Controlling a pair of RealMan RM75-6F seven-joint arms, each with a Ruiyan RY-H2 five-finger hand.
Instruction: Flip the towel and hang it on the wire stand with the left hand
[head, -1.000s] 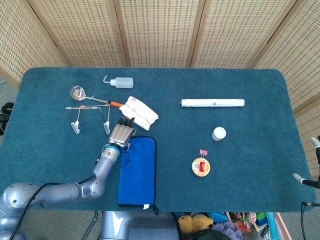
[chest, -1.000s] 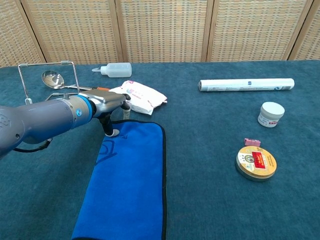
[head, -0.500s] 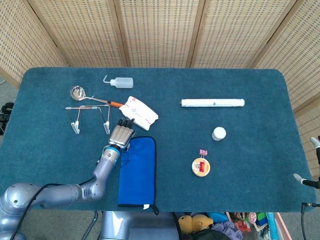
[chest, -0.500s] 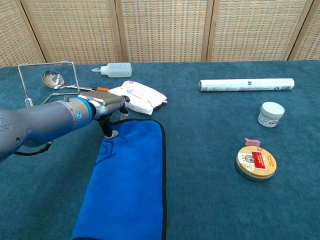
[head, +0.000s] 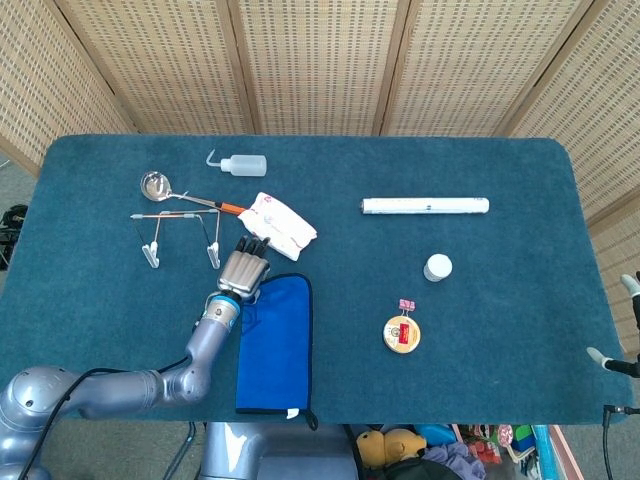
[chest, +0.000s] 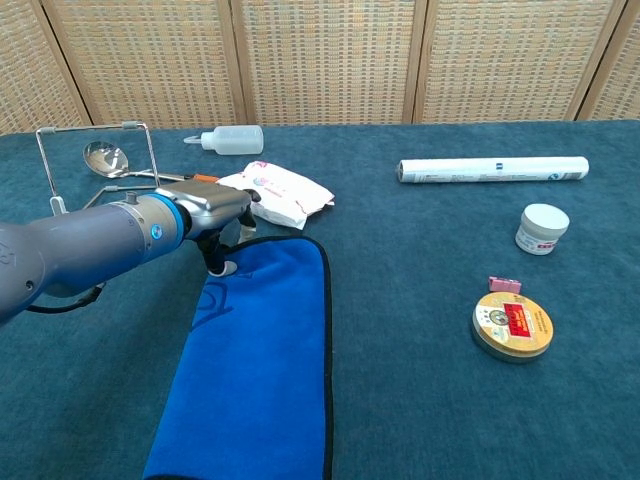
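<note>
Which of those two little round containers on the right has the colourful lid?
The flat round tin nearest the table's front edge: its lid is gold with a red label. The small jar behind it is plain white.

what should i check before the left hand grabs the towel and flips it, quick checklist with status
1. Left hand at the far end of the towel: ok.
2. Towel flat on the table, nothing on it: ok.
3. Fingers actually holding towel fabric: cannot tell, hidden under the hand.
4. Wire stand upright, rail free: ok.
5. Path to the stand: not ok, packet and ladle lie close.
6. Right hand clear: ok, far off to the right.
</note>
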